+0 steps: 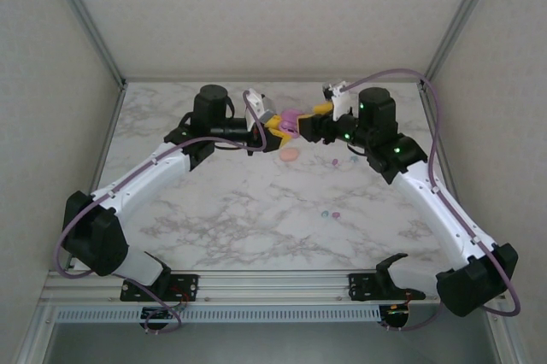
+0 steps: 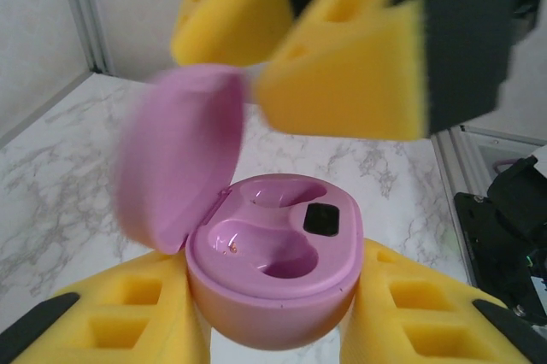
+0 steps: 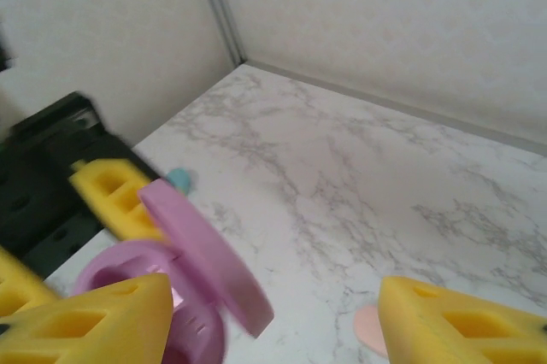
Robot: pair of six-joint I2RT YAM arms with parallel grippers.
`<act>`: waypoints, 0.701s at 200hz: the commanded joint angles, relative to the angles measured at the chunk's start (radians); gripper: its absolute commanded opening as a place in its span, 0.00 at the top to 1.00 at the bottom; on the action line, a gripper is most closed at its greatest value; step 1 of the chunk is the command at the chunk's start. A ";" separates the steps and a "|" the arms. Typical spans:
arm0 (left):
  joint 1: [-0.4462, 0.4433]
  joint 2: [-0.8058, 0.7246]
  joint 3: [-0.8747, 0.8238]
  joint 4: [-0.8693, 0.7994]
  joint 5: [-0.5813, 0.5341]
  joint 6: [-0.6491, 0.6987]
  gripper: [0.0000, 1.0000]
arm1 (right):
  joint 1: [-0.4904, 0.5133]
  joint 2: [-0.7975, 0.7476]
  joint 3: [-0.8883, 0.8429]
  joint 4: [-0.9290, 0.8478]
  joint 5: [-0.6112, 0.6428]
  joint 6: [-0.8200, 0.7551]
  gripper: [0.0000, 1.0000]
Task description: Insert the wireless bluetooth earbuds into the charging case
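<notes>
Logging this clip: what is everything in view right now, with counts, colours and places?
charging case: 1, purple-pink, lid open, both sockets look empty, held in the left gripper.
second case: 1, pale pink oval, on the table just nearer than the grippers.
earbuds: 4 visible, teal and purple, loose on the table: two mid-table, two close to the right arm.
table: 1, white-grey marble.
left gripper: yellow pads, shut on the charging case.
right gripper: yellow pads, open, either side of the raised lid.
</notes>
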 commanded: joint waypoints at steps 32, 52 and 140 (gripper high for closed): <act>-0.014 -0.065 -0.032 0.068 -0.016 -0.015 0.68 | -0.023 0.055 0.140 -0.110 -0.044 0.141 0.28; -0.013 -0.071 -0.064 0.102 -0.073 -0.037 0.68 | -0.038 0.011 0.142 -0.085 -0.070 0.213 0.22; -0.011 -0.152 -0.220 0.357 -0.242 -0.168 0.68 | -0.273 0.009 0.119 -0.467 0.206 0.375 0.06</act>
